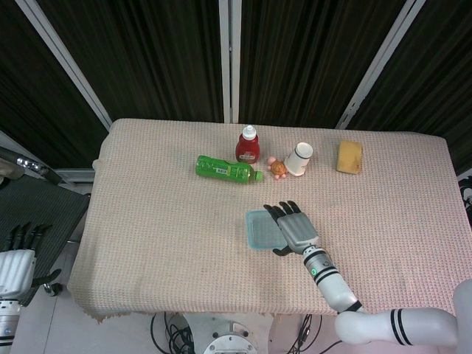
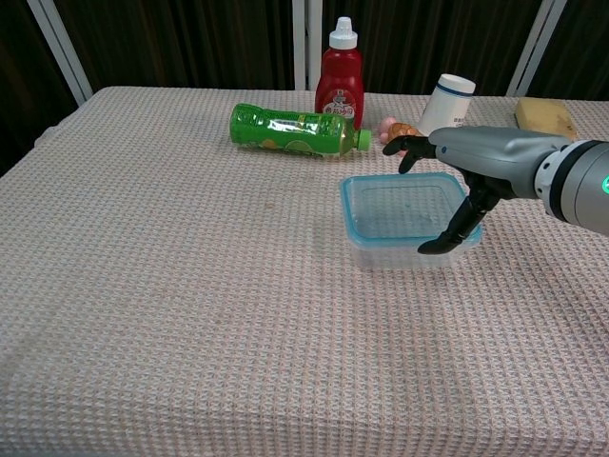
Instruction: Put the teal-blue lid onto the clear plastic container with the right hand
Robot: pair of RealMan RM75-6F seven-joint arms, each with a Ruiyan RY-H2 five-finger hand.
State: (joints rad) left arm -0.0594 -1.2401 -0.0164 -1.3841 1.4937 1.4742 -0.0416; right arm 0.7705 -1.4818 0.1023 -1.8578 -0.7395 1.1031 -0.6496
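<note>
The right hand (image 2: 463, 181) lay flat over the right side of the lid (image 2: 404, 207), fingers spread wide and thumb (image 2: 447, 236) hooked down at the near right corner, gripping the lid by its edges. The lid sat on the container (image 2: 400, 249), near the middle of the table (image 2: 171, 286). Behind it were a green bottle (image 2: 295, 130) on its side and a red bottle (image 2: 341, 76) (standing upright). The left hand (image 1: 18, 258) hung beside the table with its fingers apart, holding nothing.

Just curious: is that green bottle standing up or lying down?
Lying down. The green bottle rests on its side on the table, cap toward the red bottle.
</note>
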